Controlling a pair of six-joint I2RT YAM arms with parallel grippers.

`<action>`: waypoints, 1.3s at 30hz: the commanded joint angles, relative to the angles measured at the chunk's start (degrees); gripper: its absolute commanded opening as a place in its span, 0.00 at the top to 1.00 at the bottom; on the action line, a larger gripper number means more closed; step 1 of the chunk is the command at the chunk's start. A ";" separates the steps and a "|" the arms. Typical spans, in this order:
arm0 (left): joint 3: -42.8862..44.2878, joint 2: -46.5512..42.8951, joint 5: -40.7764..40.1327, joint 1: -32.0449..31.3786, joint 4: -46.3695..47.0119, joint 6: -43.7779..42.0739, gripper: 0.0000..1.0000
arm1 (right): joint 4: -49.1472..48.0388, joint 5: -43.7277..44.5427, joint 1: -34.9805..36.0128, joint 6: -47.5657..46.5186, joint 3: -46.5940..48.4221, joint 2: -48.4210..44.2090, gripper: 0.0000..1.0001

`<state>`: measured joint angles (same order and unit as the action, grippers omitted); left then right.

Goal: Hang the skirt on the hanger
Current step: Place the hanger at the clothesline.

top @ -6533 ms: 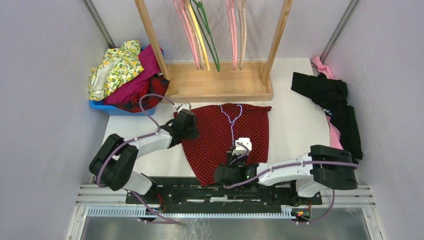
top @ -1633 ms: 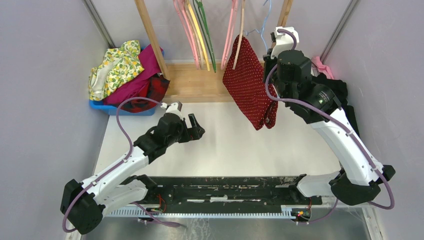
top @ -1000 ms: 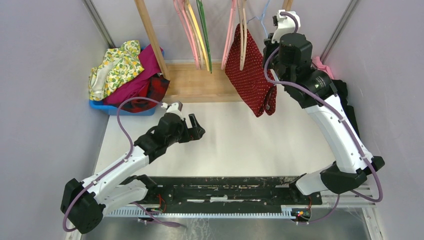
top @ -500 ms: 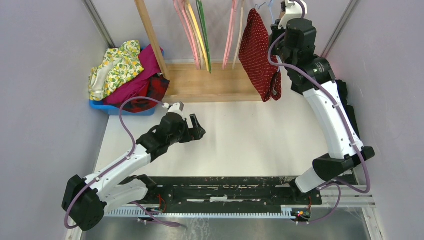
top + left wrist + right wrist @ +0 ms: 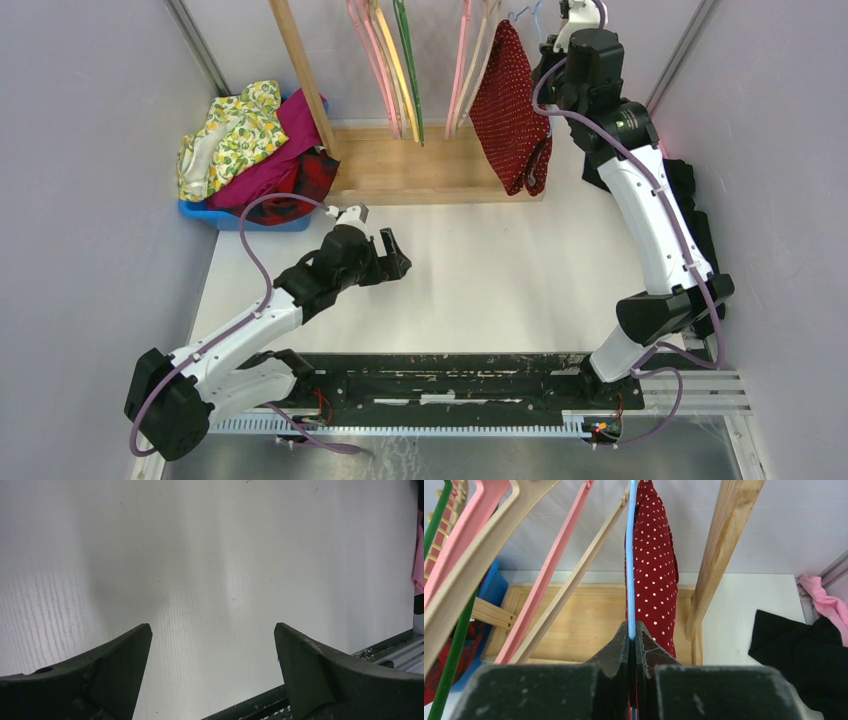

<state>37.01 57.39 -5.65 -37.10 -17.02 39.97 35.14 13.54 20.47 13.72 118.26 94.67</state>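
Observation:
The dark-red polka-dot skirt hangs on the thin pale blue hanger, high at the back right, in front of the wooden rack's right post. In the right wrist view the skirt drapes just right of the wire. My right gripper is shut on the hanger's wire, which runs straight up from between the fingertips. Its hook is cut off at the top edge. My left gripper hovers open over the bare white table, left of centre, and nothing lies between its fingers.
The wooden rack carries pink hangers, a green hanger and pale wooden ones. A blue bin of clothes stands at the back left. A black garment and pink cloth lie along the right edge.
My right arm has carried the hanger and skirt up and back, from in front of the rack to the top beside its right post. The left arm has risen a little and opened its gripper.

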 commanded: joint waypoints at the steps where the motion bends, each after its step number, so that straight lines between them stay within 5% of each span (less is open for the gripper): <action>1: 2.14 -0.31 -0.79 -0.17 2.01 -2.95 0.01 | -4.74 -2.02 -1.09 1.67 -0.16 -1.88 0.97; 4: 2.27 -0.83 -1.37 -0.17 1.50 -2.97 0.01 | -3.70 -2.46 -1.52 2.30 -1.26 -3.12 0.69; 7: 2.52 -1.09 -1.55 -0.16 1.15 -2.97 0.01 | -3.32 -2.47 -1.73 2.92 -4.17 -5.55 0.51; 15: 4.02 -2.20 -2.45 -0.17 -1.52 -3.01 0.01 | -2.01 -2.64 -2.44 4.29 -15.17 -16.63 0.36; 22: 8.29 -4.48 -6.76 -0.16 -7.74 -3.70 0.01 | 4.97 0.10 -2.59 6.48 -32.28 -35.21 0.17; 24: 10.15 -4.77 -7.91 -0.08 -9.88 -4.05 0.01 | 7.56 -0.49 -2.58 7.47 -37.74 -40.34 0.06; 32: 18.46 -4.52 -13.78 1.32 -17.36 -5.77 0.01 | 11.04 -11.14 -2.64 14.46 -60.50 -59.45 0.03; 39: 22.54 -2.27 -14.84 10.80 -19.48 -7.61 0.01 | 9.03 -20.78 -2.64 15.15 -67.47 -61.88 0.07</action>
<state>56.23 53.84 -19.07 -32.32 -35.14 35.81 48.16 -0.25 17.93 27.68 51.79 32.86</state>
